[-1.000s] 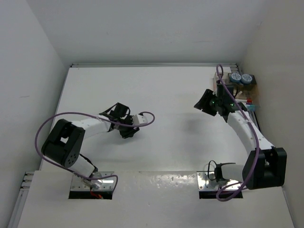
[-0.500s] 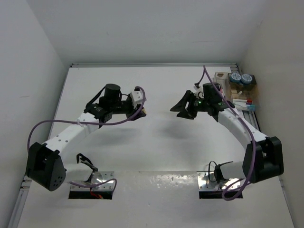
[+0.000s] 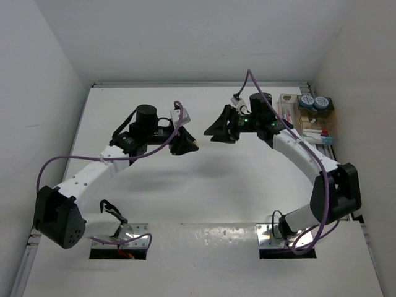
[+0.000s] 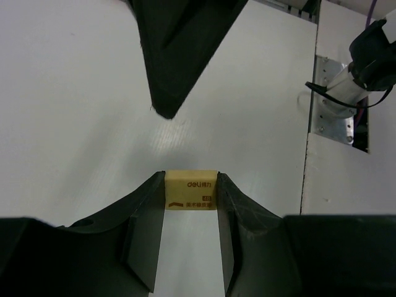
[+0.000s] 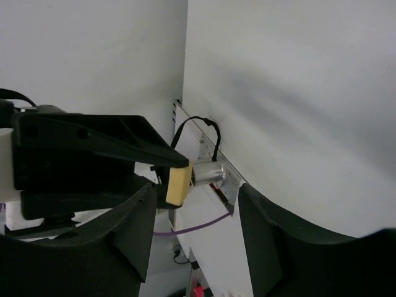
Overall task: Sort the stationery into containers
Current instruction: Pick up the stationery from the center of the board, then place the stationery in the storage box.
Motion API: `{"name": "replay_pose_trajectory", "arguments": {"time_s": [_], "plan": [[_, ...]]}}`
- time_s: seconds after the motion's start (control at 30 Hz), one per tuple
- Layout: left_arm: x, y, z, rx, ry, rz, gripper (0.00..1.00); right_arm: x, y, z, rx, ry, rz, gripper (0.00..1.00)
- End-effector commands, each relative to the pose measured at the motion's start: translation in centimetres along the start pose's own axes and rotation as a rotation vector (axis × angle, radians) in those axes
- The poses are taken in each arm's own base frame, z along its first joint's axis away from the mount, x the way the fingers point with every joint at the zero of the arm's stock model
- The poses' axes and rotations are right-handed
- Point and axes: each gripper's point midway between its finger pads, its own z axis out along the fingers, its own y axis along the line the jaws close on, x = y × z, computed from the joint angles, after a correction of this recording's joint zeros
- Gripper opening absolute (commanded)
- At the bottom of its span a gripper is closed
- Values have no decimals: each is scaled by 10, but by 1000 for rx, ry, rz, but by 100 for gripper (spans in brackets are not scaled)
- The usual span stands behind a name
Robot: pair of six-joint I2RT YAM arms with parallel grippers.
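Now, from above, my left gripper (image 3: 187,144) has swung up from its base to mid-table, well left of the containers (image 3: 289,102), pinching a tan eraser (image 3: 194,144), and my right gripper (image 3: 218,131) has come away from the containers to meet it nose to nose. Through the left wrist, the eraser (image 4: 190,190) sits clamped between my two pads, with a dark finger of the right gripper just beyond. Through the right wrist, my jaws stand wide and empty with the eraser (image 5: 178,184) just ahead, so I judge a handover toward the containers comes next.
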Motion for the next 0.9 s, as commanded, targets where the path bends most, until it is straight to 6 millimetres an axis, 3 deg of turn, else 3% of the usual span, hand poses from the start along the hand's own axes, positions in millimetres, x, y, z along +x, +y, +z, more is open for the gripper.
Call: {"name": "replay_pose_trajectory", "arguments": {"time_s": [0.0,0.2,0.43,0.5,0.87], "plan": [[-35,-13,3,56,-74,51,39,5,15,9,-25,30,-77,56],[-39,-13,8,63,-73,62,39,20,16,20,-23,78,-112,62],[-35,-14,10,65,-59,73,39,20,25,24,-43,85,-132,63],[-34,-15,11,67,-57,76,39,22,26,25,-47,89,-137,57],[-31,-6,12,33,-46,74,38,47,23,32,-51,165,-138,44]]}}
